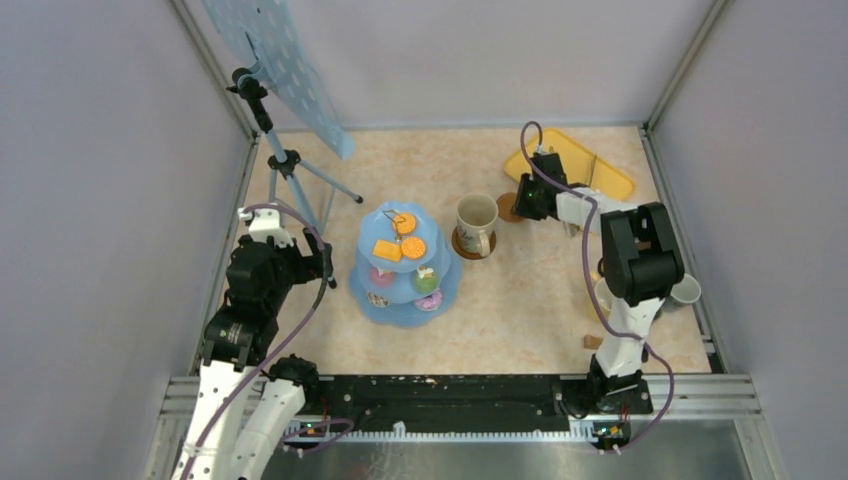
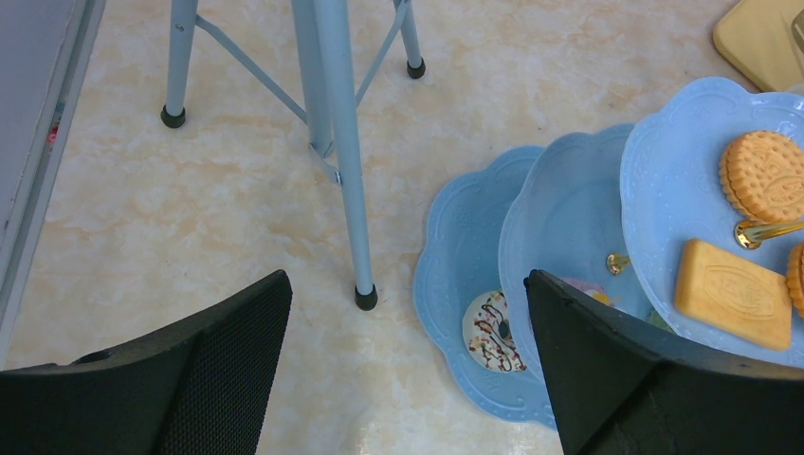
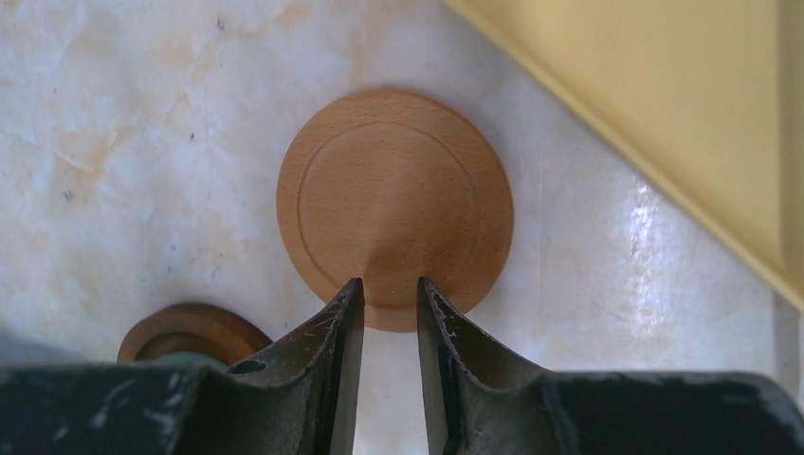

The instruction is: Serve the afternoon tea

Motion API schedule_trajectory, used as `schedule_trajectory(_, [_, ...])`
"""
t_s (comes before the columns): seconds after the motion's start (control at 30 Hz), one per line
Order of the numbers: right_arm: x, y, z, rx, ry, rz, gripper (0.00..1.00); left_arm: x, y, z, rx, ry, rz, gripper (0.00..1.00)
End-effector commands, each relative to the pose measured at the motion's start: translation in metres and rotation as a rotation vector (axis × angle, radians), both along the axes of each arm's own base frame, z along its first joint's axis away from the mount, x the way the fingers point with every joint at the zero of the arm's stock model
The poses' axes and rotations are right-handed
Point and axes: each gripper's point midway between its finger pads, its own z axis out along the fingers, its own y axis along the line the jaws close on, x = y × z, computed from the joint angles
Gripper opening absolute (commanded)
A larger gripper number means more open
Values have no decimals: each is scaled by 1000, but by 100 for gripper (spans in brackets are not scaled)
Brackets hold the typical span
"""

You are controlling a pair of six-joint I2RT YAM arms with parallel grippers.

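Note:
A blue tiered stand (image 1: 405,300) carries orange biscuits (image 1: 402,240) on top and donuts and cupcakes below. The left wrist view shows a white sprinkled donut (image 2: 493,332) on the bottom tier and a round biscuit (image 2: 763,175) on the top one. My left gripper (image 1: 325,272) (image 2: 408,289) stands wide open and holds nothing, just left of the stand. The big beige mug (image 1: 477,222) stands on a brown coaster (image 1: 462,246). A light wooden coaster (image 3: 395,204) (image 1: 508,208) lies flat on the table. Over its near edge hangs my right gripper (image 3: 389,284) (image 1: 522,200), its jaws a narrow gap apart with nothing between them.
The flat yellow tray (image 1: 572,160) (image 3: 664,104) lies at the back right, close beside the light coaster. A tripod (image 1: 285,165) (image 2: 346,161) stands left of the stand. A pale mug (image 1: 688,290) sits beside the right arm, and another coaster (image 1: 594,342) near its base.

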Motion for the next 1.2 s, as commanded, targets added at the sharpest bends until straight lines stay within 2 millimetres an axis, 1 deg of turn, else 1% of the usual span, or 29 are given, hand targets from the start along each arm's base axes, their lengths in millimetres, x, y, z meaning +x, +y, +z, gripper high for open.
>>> schedule_trajectory(0.0, [-49,0,-20,-7,131,59,27,4,0,15,-9,-52,5,99])
schedule_trajectory(0.17, [-76,-6,-16,-7,143,47,27,3,1,16,-9,-56,5,99])
schedule_trajectory(0.3, [-96,-3,-15,14,154,61,27,3,0,16,-9,-57,1,99])
schedule_trajectory(0.47, [-113,2,-16,19,162,77,27,3,-1,16,-10,-60,-3,99])
schedule_trajectory(0.57, [-116,-1,-16,5,159,71,27,2,-1,17,-11,-62,-1,99])
schedule_trajectory(0.63, [-115,-3,-13,-8,150,66,27,2,-1,17,-11,-63,-2,99])
schedule_trajectory(0.8, [-108,-8,4,-34,118,50,28,1,-1,18,-12,-67,-4,99])
schedule_trajectory(0.87, [-104,-6,17,-32,93,66,29,1,-1,17,-11,-65,-2,99])
schedule_trajectory(0.93, [-97,1,41,-28,38,115,32,1,-1,18,-12,-69,-2,99])
schedule_trajectory(0.97, [-93,4,57,-29,-4,144,35,1,-1,19,-12,-71,-3,99])
schedule_trajectory(1.03, [-87,5,96,-40,-98,191,47,1,-1,18,-12,-70,-4,99])
schedule_trajectory(1.1, [-91,-4,131,-93,-160,218,56,1,-1,18,-11,-69,-3,99])
schedule_trajectory(1.13, [-96,-8,145,-111,-185,223,58,0,-1,19,-13,-72,-1,99])
schedule_trajectory(1.17, [-102,-17,157,-142,-208,207,60,0,0,19,-12,-74,1,99])
